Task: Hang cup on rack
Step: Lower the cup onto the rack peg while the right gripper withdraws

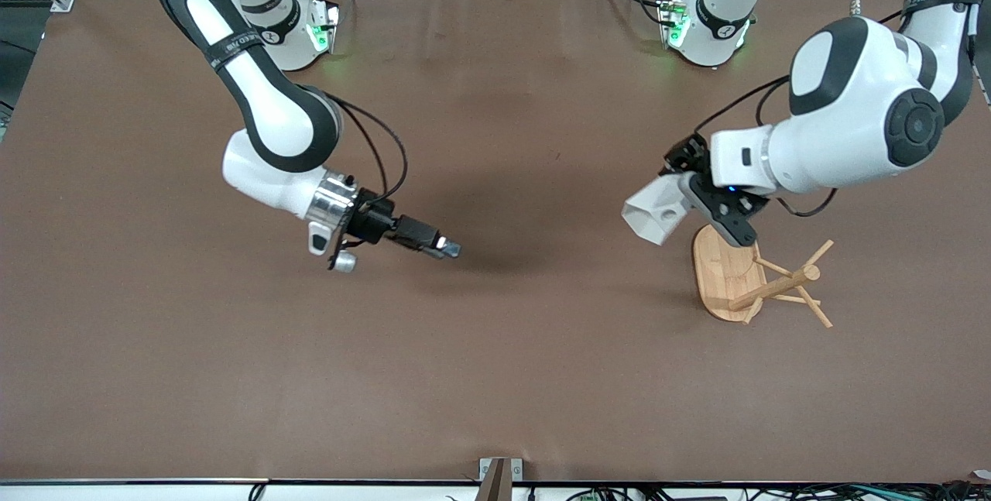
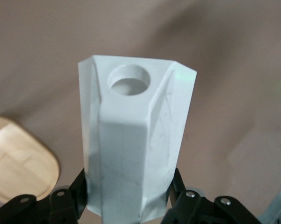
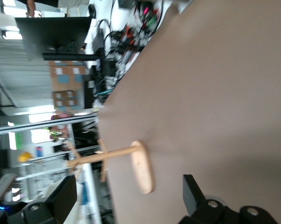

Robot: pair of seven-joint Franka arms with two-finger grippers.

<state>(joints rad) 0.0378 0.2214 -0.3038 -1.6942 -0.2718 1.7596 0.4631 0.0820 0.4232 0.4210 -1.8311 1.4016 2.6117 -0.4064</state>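
The cup (image 1: 654,214) is up in the air, clamped in the left gripper (image 1: 685,203), over the counter (image 1: 495,377) just beside the rack (image 1: 762,280), at the edge of its base that faces the middle of the counter. It lies tilted, its body pointing toward the right arm's end of the counter. In the left wrist view the cup (image 2: 135,135) fills the middle of the picture: white, with flat angled sides and a blocky handle pierced by a round hole, and the black fingers (image 2: 70,193) press against its two sides, closed tightly on it. A piece of the rack's oval wooden base (image 2: 21,163) shows beside the cup in that view.

The rack stands upright on the counter toward the left arm's end, with a pale oval base, a round post and thin pegs sticking out at angles near the top.

The right gripper (image 1: 441,245) hangs over the bare middle of the counter, well apart from the cup and rack. Its fingers (image 3: 61,198) stand wide apart and hold nothing. The right wrist view also shows the rack (image 3: 124,161) farther off on the brown counter.
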